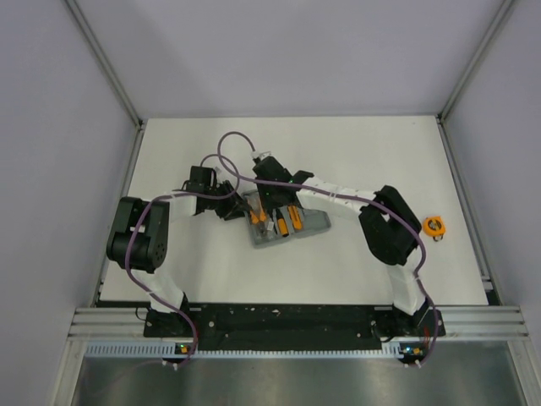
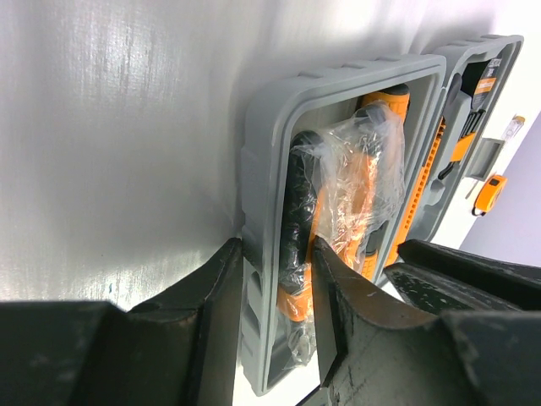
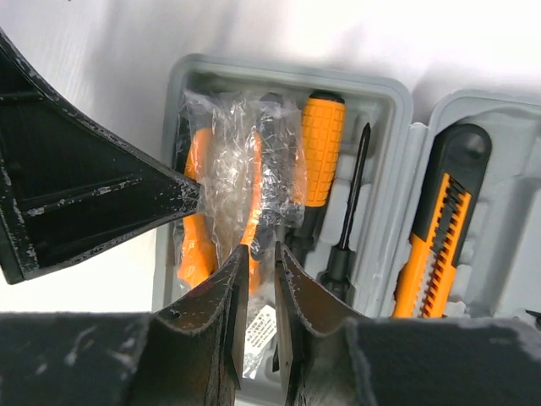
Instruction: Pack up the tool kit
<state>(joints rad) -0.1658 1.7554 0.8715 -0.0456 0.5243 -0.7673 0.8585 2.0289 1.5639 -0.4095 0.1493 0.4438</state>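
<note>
My left gripper (image 2: 276, 249) clamps the ribbed grey plastic wall of the open case (image 2: 270, 152) in the middle of the table (image 1: 355, 271). My right gripper (image 3: 260, 249), jaws nearly together, sits at the crinkly-bagged pliers (image 3: 228, 178). It is not pinching them yet. They lie lengthwise along that wall. The white label (image 3: 264, 326) has unreadable print. The round tape measure (image 1: 434, 225) rests well right.
</note>
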